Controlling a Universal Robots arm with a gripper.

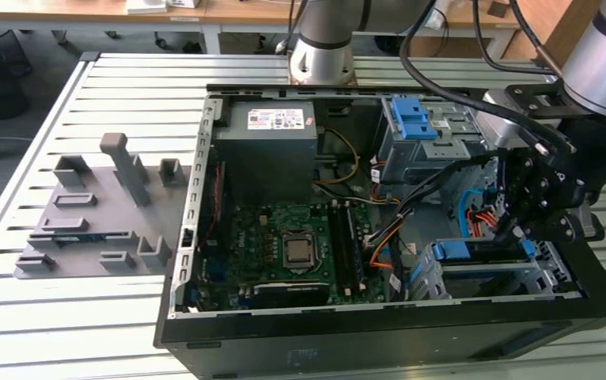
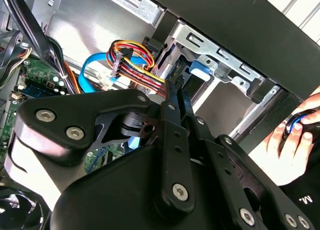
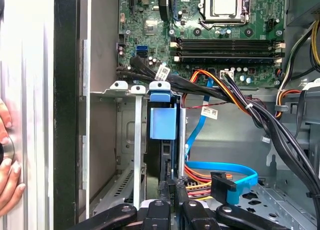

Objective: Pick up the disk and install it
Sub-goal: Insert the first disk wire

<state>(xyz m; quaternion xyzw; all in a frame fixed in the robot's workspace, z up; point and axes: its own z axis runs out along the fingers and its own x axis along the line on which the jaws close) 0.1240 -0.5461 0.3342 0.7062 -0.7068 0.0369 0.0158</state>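
Exterior view: a black jointed gripper hangs inside an open black tower case lying on a ribbed white metal table, office desks behind. Its fingers are nearly closed. Within the case, a green motherboard sits below the grey power supply box. The disk, its blue plastic frame showing, sits in the metal drive cage just under the gripper, its long axis running across the case. In the first wrist view the blue carrier tab stands between silver cage rails, beside bundled black cables. A person's hand rests outside the case wall.
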